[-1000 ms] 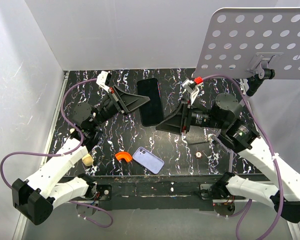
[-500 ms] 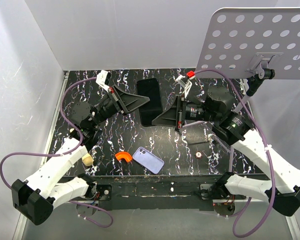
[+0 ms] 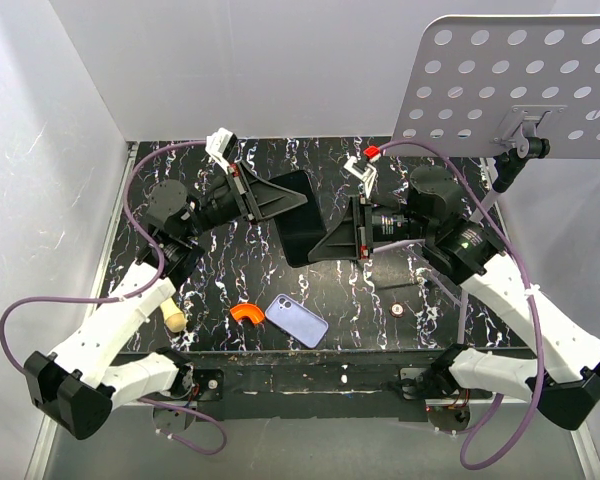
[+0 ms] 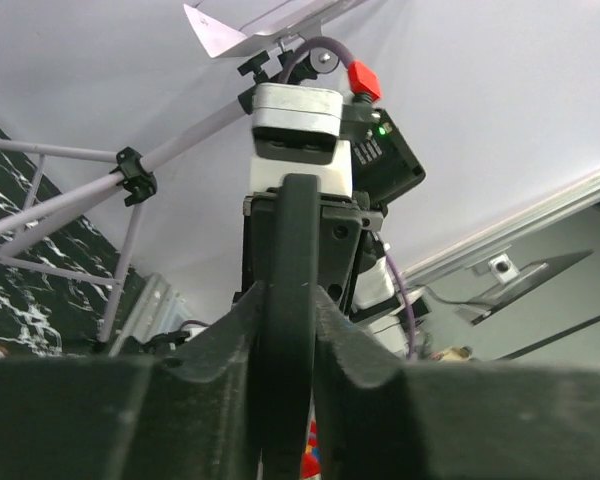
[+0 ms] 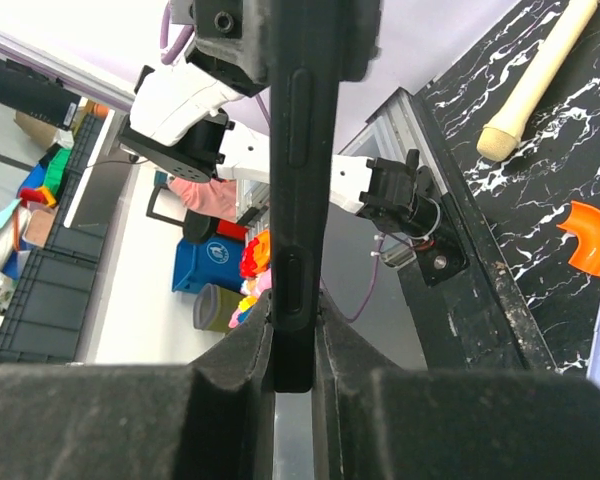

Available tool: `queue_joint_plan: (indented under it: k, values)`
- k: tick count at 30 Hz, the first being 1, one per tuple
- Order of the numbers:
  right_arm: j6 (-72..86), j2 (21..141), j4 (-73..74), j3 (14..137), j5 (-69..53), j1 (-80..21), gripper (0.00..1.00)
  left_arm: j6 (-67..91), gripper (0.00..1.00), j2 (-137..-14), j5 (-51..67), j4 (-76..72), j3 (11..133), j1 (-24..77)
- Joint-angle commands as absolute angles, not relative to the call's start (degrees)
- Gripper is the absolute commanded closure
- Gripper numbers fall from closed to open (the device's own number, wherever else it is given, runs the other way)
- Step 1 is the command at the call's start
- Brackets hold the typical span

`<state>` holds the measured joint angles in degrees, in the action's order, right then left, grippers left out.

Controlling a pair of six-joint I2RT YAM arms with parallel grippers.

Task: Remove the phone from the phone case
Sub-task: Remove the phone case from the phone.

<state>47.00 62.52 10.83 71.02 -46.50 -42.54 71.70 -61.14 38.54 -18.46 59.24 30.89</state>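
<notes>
A black phone case (image 3: 302, 218) hangs above the middle of the marbled table, tilted, with a gripper on each end. My left gripper (image 3: 296, 198) is shut on its upper end; in the left wrist view the case's edge (image 4: 295, 230) stands between the left gripper (image 4: 285, 300) jaws, which touch it on both sides. My right gripper (image 3: 322, 250) is shut on the lower end; the right wrist view shows the case's edge with side buttons (image 5: 302, 150) clamped in the right gripper (image 5: 293, 345). I cannot tell whether the phone sits inside it.
A lavender phone-shaped slab with a camera lens (image 3: 297, 320) lies near the front edge, beside an orange curved piece (image 3: 246, 313). A wooden peg (image 3: 173, 319) lies at the front left, a small round disc (image 3: 397, 310) at the front right. A perforated white plate (image 3: 510, 80) overhangs the back right.
My right gripper closed on the case's lower end. The black case tilted a little.
</notes>
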Motion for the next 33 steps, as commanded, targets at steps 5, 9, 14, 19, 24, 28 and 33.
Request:
queue_joint_plan:
  k: [5, 9, 14, 19, 24, 28, 33]
  values:
    - [46.8, 60.0, 5.1, 71.7, -49.0, -42.4, 0.75, 71.4, 1.00, -61.2, 40.2, -21.3, 60.9, 30.4]
    - [48.0, 59.3, 2.2, 69.8, -50.9, -41.7, 0.64, 77.5, 1.00, -62.3, 41.1, -26.4, 59.7, 29.8]
    - [48.3, 59.9, 0.5, 69.9, -55.7, -41.2, 0.66, 83.6, 1.00, -64.3, 43.0, -32.8, 58.3, 29.5]
    - [46.6, 60.9, 1.1, 70.1, -56.4, -41.2, 0.64, 83.6, 1.00, -64.2, 42.6, -32.4, 58.2, 29.5]
    - [42.4, 61.8, 3.0, 70.1, -55.6, -41.2, 0.84, 82.4, 1.00, -64.0, 43.1, -27.0, 59.8, 29.4]
    - [34.5, 61.9, 6.1, 70.8, -54.5, -41.5, 0.92, 84.2, 1.00, -64.4, 43.3, -24.3, 60.3, 29.4]
    - [24.3, 59.0, 6.4, 71.5, -47.9, -44.5, 0.99, 91.0, 1.00, -65.6, 44.6, -24.0, 58.3, 29.4]
